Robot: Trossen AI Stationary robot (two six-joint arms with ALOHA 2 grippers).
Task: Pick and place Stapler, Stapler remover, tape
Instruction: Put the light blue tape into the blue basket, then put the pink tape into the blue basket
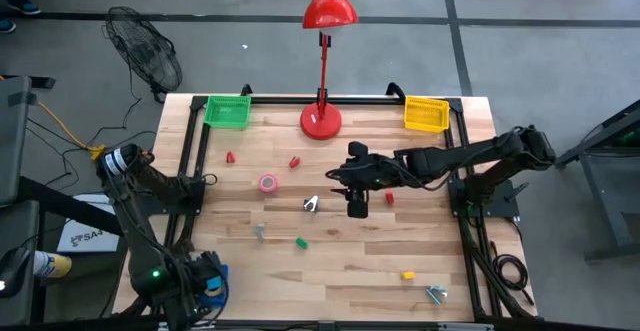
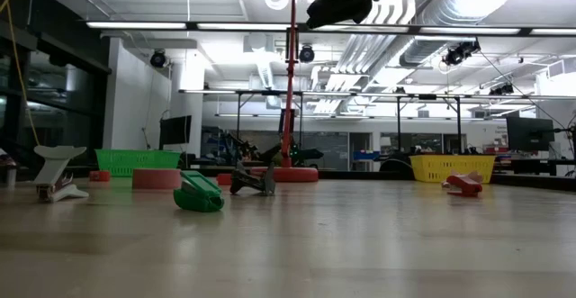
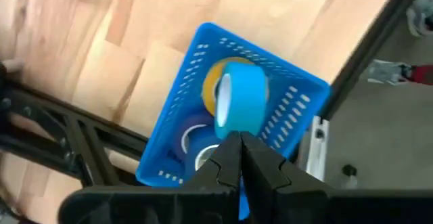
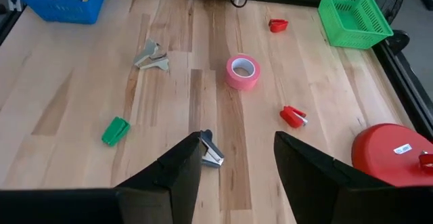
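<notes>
Closest to the left wrist camera, left gripper [image 3: 240,158] sits fully closed over the blue basket [image 3: 177,116], parked at the table's near-left corner; blue [image 3: 242,105], yellow [image 3: 211,88] and purple [image 3: 191,137] tape rolls lie inside, presumably sorted there. Right gripper [image 4: 238,158] hangs mid-table, fingers apart and empty, above a grey staple remover [image 4: 211,153], likely the next pick. One pink tape roll [image 4: 242,72] remains on the table [image 4: 81,82]; baskets: one green [image 1: 228,111], one yellow [image 1: 426,114].

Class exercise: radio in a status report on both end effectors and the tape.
Left end effector shut, over blue basket holding blue tape rolls. Right end effector open, empty, mid-table above staple remover. Pink tape on table, path clear.
</notes>
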